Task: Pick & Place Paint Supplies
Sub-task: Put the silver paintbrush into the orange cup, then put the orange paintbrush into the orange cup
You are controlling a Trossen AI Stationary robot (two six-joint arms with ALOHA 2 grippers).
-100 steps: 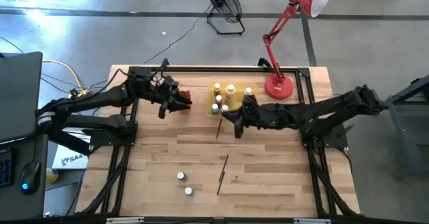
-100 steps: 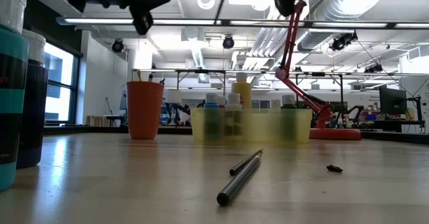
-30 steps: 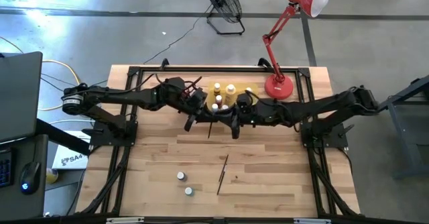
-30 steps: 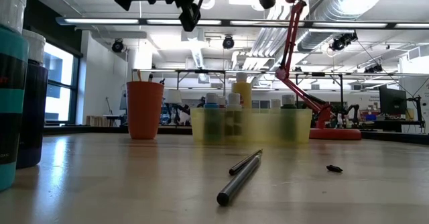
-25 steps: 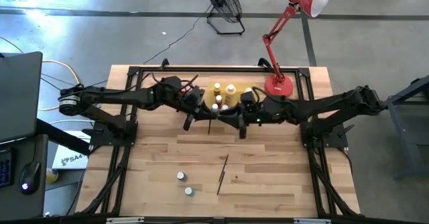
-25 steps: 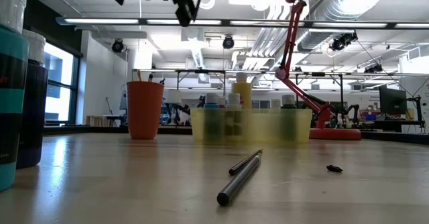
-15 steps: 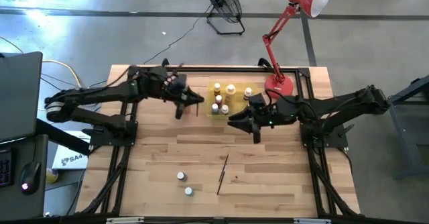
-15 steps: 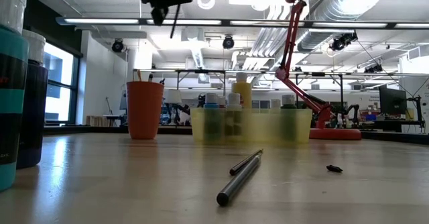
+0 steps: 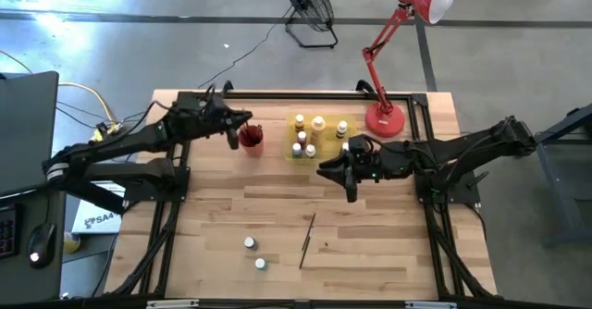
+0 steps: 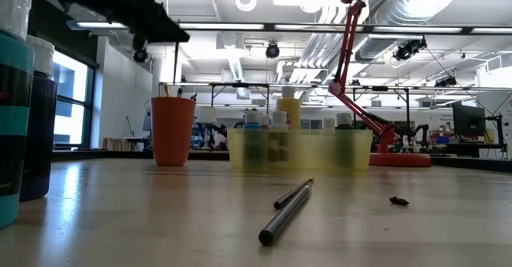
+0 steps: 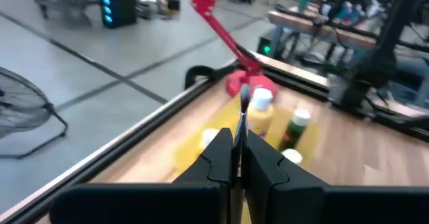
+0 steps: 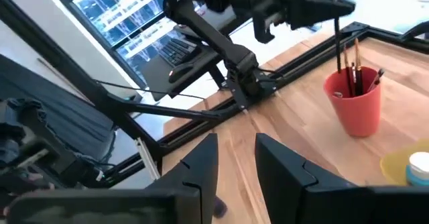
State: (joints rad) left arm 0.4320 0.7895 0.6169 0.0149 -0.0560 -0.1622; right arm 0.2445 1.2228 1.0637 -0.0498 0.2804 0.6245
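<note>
Left hand [image 9: 242,124]: pinching a paintbrush [image 12: 335,35] upright, directly above the red cup [image 9: 251,140] near the desk's far edge.
Right hand [image 9: 349,183]: parted, empty.

Paintbrush [image 10: 286,209] flat on table [image 10: 160,219]; red cup [image 10: 173,131], yellow tray [image 10: 300,150] behind.

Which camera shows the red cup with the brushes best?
The right wrist view: the red cup shows whole, brushes standing inside. The high view shows it from above, the low view from the side; the left wrist view misses it.
</note>
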